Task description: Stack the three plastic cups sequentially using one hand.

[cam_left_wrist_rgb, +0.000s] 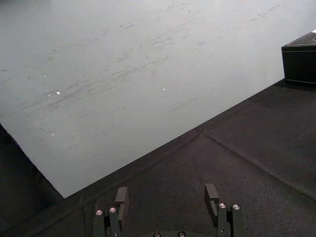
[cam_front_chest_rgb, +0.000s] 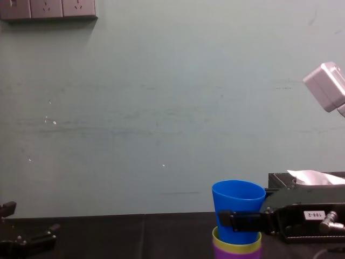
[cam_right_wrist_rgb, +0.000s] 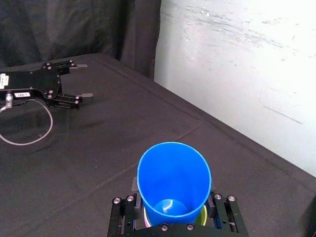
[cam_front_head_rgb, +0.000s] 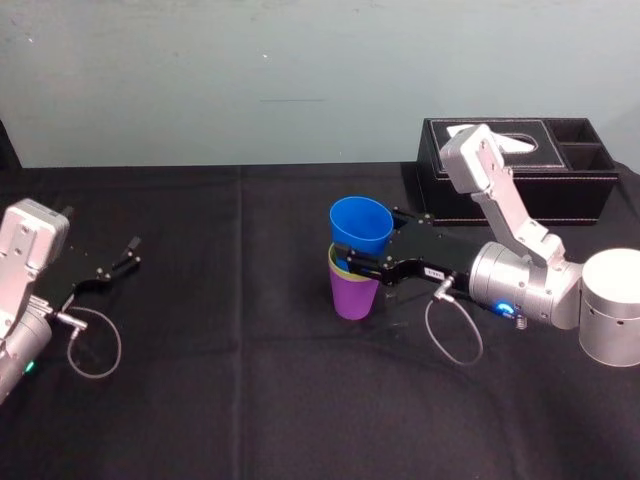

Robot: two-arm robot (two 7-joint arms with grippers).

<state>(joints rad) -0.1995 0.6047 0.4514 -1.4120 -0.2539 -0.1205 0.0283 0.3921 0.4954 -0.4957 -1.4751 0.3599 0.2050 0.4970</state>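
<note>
The bright blue cup stands upright, its lower part nested in the yellow-green cup, which sits inside the purple cup on the black table. My right gripper reaches in from the right and is shut on the blue cup just above the yellow-green rim. From the chest, one black finger crosses the blue cup over the yellow-green rim. The right wrist view looks down into the blue cup between the fingers. My left gripper rests open at the far left, holding nothing.
A black tissue box with white tissue stands at the back right, behind the right arm. A pale wall runs along the table's far edge. Black cloth lies bare between the two arms and in front of the cups.
</note>
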